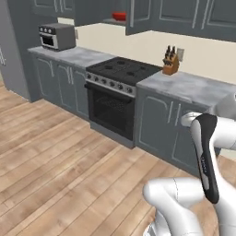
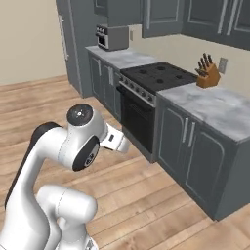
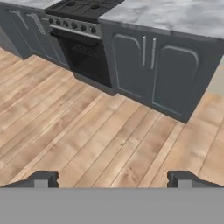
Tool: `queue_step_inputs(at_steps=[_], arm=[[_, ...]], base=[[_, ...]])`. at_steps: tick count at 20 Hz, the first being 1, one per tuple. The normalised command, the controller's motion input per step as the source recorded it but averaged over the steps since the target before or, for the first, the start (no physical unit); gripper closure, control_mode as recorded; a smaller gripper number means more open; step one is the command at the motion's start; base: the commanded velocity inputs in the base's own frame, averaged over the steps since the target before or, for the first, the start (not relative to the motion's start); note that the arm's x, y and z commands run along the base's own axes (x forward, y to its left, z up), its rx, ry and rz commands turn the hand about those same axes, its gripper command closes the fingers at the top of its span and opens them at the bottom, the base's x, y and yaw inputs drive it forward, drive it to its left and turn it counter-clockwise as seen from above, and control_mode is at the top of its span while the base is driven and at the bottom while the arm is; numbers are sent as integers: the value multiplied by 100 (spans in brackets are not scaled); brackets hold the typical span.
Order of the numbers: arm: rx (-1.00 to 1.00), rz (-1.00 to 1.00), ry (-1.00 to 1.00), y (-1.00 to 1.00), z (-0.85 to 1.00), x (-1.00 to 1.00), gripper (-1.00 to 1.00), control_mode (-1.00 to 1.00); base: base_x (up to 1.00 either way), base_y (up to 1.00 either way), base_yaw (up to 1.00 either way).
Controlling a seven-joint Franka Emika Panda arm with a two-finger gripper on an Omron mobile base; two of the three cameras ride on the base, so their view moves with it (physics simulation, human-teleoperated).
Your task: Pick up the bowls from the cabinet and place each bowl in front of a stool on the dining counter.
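A red bowl [image 1: 119, 16] sits on a shelf inside the open upper cabinet [image 1: 138, 18], high on the far wall above the stove. My gripper [image 3: 112, 181] hangs low over the wooden floor, well short of the cabinet. It is open, its two dark fingertips [image 3: 41, 179] stand far apart, and nothing is between them. The hand faces the lower cabinet doors [image 3: 148, 70] to the right of the oven. The stool and the dining counter are out of view.
A black stove with an oven [image 1: 115, 87] stands between marble worktops [image 1: 184, 85]. A knife block [image 1: 170, 62] is on the right worktop and a toaster oven [image 1: 56, 36] on the left one. Wooden floor [image 1: 55, 156] lies open in front of the units.
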Motion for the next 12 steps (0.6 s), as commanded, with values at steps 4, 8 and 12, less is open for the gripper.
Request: queue_step_inputs(at_steps=[4, 8, 12], arm=[[0, 0, 0, 0, 0, 0, -100, 100], [0, 0, 0, 0, 0, 0, -100, 100], [0, 0, 0, 0, 0, 0, -100, 100]], base=[[100, 74, 22], [100, 64, 15], [100, 47, 1]])
